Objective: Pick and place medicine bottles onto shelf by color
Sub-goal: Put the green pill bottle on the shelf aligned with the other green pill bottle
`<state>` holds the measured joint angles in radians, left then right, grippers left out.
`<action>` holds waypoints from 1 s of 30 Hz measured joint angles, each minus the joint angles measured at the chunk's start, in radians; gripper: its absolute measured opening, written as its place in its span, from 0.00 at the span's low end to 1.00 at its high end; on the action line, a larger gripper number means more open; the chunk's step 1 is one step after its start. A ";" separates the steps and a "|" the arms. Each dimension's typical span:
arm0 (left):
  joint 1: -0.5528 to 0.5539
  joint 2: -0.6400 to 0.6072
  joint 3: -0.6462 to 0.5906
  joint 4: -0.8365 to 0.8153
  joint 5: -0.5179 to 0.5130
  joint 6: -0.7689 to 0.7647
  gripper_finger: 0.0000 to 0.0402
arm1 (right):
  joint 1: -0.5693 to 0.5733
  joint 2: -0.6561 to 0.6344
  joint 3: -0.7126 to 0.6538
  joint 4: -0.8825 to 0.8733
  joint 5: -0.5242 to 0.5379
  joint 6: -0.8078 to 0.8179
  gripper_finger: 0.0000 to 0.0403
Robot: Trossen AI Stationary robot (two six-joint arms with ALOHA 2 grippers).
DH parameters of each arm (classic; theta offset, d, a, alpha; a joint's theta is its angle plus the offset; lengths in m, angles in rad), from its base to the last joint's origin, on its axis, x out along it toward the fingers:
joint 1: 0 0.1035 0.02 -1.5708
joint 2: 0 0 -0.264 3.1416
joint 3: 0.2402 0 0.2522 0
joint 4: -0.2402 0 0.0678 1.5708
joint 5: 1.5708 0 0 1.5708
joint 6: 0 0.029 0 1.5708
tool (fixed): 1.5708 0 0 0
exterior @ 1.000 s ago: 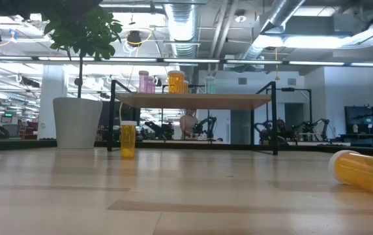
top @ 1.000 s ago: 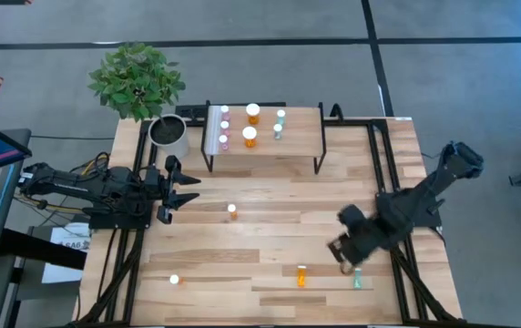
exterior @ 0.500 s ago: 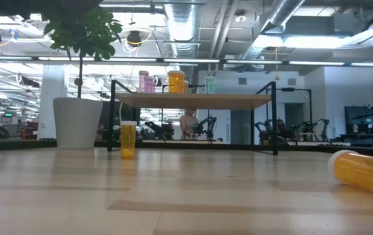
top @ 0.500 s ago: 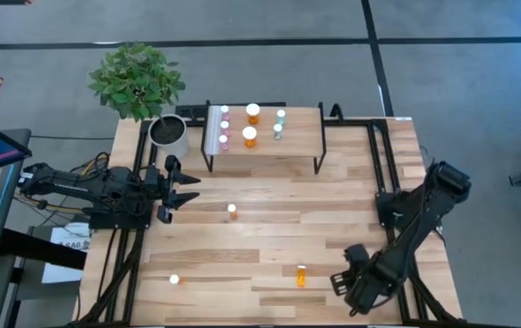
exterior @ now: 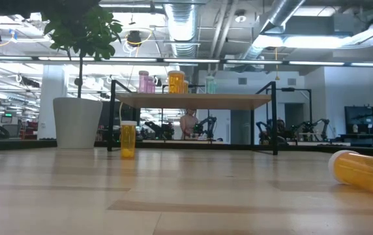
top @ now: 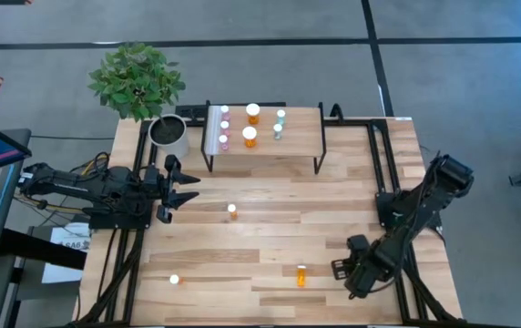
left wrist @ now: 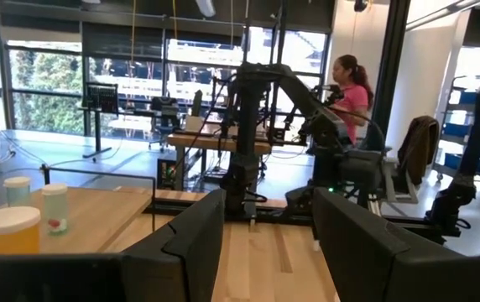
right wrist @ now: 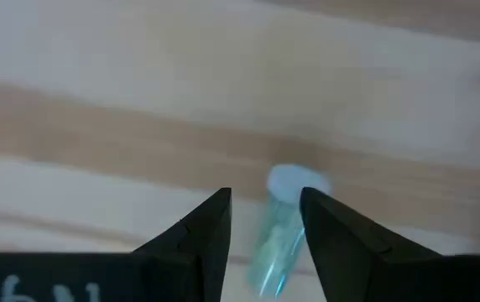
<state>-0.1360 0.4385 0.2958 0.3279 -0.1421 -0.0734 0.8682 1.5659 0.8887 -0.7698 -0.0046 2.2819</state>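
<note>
Right gripper [right wrist: 263, 220] at table's five o'clock, fingers spread astride pale green white-capped bottle [right wrist: 280, 225]. Left gripper [top: 186, 189] waiting at nine o'clock, fingers spread.

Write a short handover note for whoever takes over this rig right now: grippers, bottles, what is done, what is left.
Right gripper: open, low over a pale green bottle lying on the table near the front right; bottle sits between the fingers, not gripped.
Left gripper: open, empty, waiting at the table's left side.
Done: seven bottles stand on the shelf, pink, orange and green.
Left: the green one, a lying orange bottle, a standing orange bottle mid-table, and a white-capped bottle front left.
</note>
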 joint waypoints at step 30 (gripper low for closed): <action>0.000 0.000 0.000 0.000 0.000 0.001 0.43 | 0.009 -0.006 -0.063 0.049 -0.033 -0.005 0.34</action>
<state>-0.1360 0.4389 0.2958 0.3282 -0.1421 -0.0727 0.8768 1.5597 0.8260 -0.7204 -0.0372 2.2768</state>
